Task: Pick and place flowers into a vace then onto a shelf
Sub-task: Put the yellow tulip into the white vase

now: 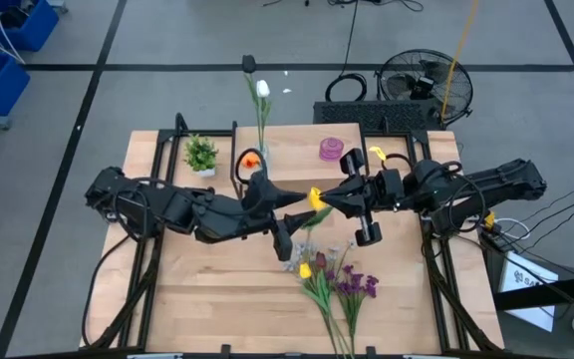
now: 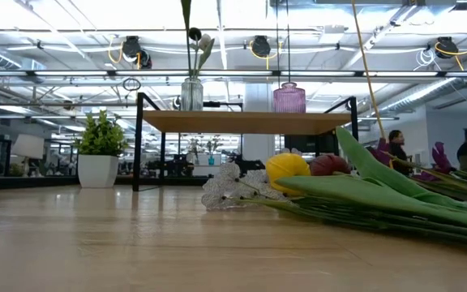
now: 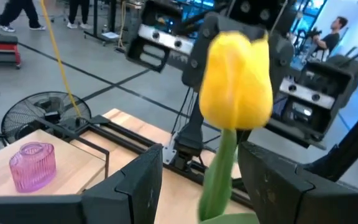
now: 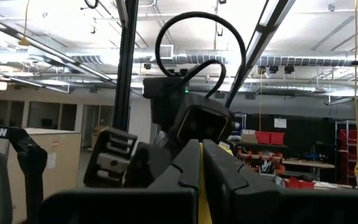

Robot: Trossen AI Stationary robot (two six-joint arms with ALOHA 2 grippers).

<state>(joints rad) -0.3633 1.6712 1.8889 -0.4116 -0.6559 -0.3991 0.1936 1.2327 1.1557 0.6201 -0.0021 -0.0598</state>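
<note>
High view: both arms meet over the middle of the table. The left gripper and the right gripper converge on a yellow tulip held aloft between them. More flowers lie loose on the tabletop near its front edge. The shelf stands at the rear, carrying a clear vase with a white tulip in it, and a pink vase. An orange tulip sits beside the clear vase. A potted plant stands left of the shelf.

Low view: no gripper in sight. The flower pile lies flat on the table; shelf behind, both vases on top.

Left wrist view: left fingers stand wide apart either side of the green stem, not touching it; yellow bloom upright above.

Right wrist view: right fingers pressed together, pinching a thin yellow-green sliver, apparently the tulip.
</note>
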